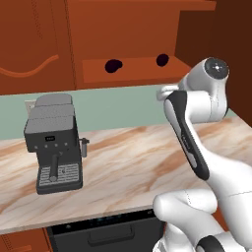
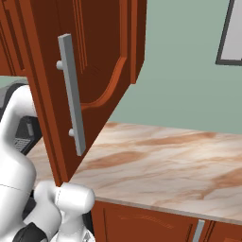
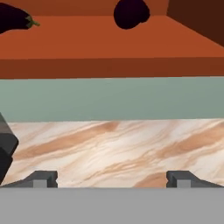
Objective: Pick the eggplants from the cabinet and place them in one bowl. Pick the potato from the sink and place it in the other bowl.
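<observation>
Eggplants are your targets, and both sit on the open shelf of the reddish-brown cabinet (image 1: 133, 69), which is the biggest thing ahead of your claw (image 3: 112, 179) and lies above and beyond it. In the right base view you see the cabinet door (image 2: 85, 71) swung open toward you, its long grey handle (image 2: 72, 94) running down the door face. Below the shelf, the pale green wall (image 3: 112, 98) runs across, and under that the marbled countertop (image 3: 118, 148) spreads directly in front of your claw, bare where the fingers point. To the claw's left on that counter stands a dark grey espresso machine (image 1: 53, 142); in the hand view only its dark edge pokes in at the left. Your claw is spread wide, its two dark fingertips (image 3: 43, 178) standing far apart at the bottom of the hand view with nothing between them but counter, so it holds nothing. Up on the shelf, the left eggplant (image 3: 15, 18) lies up and to the claw's left, long side showing and its small green stem end pointing right; the right eggplant (image 3: 130, 13) sits almost straight above the claw's middle, a rounder dark blob farther back on the shelf. The two are well apart from each other, and both are well clear of your fingers.
</observation>
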{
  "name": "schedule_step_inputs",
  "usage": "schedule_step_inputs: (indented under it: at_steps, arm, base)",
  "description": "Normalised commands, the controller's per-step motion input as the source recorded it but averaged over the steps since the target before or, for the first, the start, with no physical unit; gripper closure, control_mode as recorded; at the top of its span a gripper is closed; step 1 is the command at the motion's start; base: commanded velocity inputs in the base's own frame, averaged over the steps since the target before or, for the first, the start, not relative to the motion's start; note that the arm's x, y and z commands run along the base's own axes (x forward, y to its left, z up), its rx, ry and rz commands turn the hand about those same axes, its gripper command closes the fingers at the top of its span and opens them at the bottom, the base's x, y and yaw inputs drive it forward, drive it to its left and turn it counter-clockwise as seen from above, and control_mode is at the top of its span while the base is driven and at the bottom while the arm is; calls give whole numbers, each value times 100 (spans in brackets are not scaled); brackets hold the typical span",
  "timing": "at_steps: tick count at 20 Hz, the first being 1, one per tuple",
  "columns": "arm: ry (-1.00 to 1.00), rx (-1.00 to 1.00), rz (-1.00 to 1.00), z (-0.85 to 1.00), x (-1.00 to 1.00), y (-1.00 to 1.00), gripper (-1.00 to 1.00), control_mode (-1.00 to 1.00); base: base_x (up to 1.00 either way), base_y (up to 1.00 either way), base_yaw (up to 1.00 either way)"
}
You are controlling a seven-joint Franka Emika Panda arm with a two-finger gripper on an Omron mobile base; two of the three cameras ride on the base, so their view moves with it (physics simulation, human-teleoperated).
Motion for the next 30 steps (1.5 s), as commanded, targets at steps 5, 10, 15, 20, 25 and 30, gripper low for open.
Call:
schedule_step_inputs:
  at_steps: [5,10,15,20,25,30]
  arm:
    - [0,9,-8,32,0,0,-100,-100]
    - [0,3,-6,21,2,0,-100,-100]
    - [0,0,-9,14,7,0,-100,-100]
    - [-1,0,-9,14,7,0,-100,-100]
    - [-11,0,-3,10,7,0,-100,-100]
    - [-15,-1,0,5,17,0,-100,-100]
  base:
    - [0,0,0]
    - [0,0,0]
    - [0,0,0]
    - [0,0,0]
    - [0,0,0]
    - [0,0,0]
